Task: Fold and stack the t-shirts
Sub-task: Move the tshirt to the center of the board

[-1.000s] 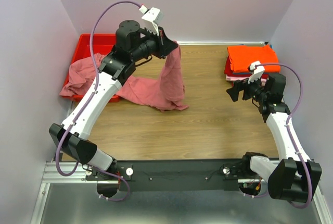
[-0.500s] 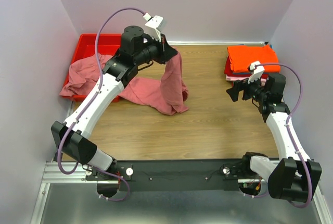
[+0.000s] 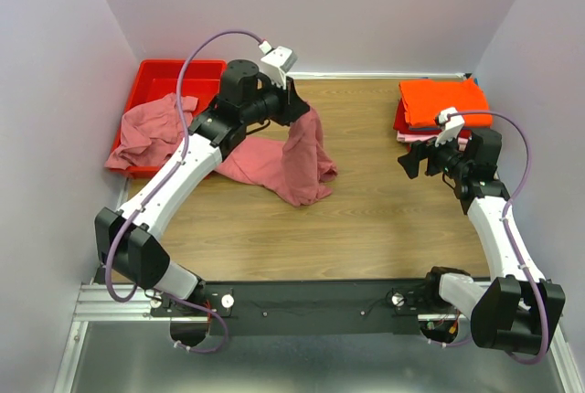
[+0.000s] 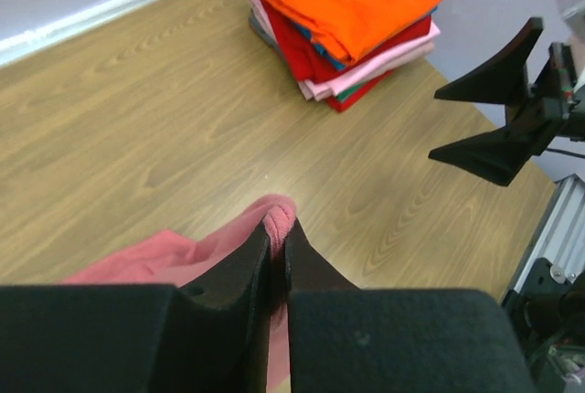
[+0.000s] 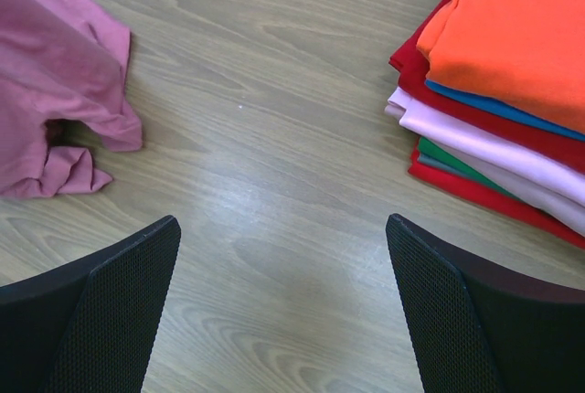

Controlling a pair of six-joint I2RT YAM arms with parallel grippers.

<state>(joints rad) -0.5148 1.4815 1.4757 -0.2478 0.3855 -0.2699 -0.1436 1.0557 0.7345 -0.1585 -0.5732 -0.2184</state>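
My left fingers (image 4: 276,233) are pinched shut on a fold of the rose-pink t-shirt (image 3: 294,157), held up over the far half of the bench (image 3: 366,219), left of its middle. From the grip the cloth hangs down in a narrow drape, and its lower part lies bunched on the wood, spreading back toward the left edge. In my left wrist view a small roll of pink pokes out just past my fingertips.

More rose-pink cloth (image 3: 151,128) lies over the near rim of the red bin (image 3: 160,73) in the far left corner. My left arm covers the place where it meets the cloth on the bench, so I cannot tell whether it is a second shirt.

My right fingers (image 3: 414,163) are spread wide and hold nothing, hovering near the right edge, just on the near side of the stack of folded t-shirts (image 3: 441,105). That stack sits in the far right corner, with a bright orange shirt (image 5: 521,27) on top and red, pale pink and green layers beneath.
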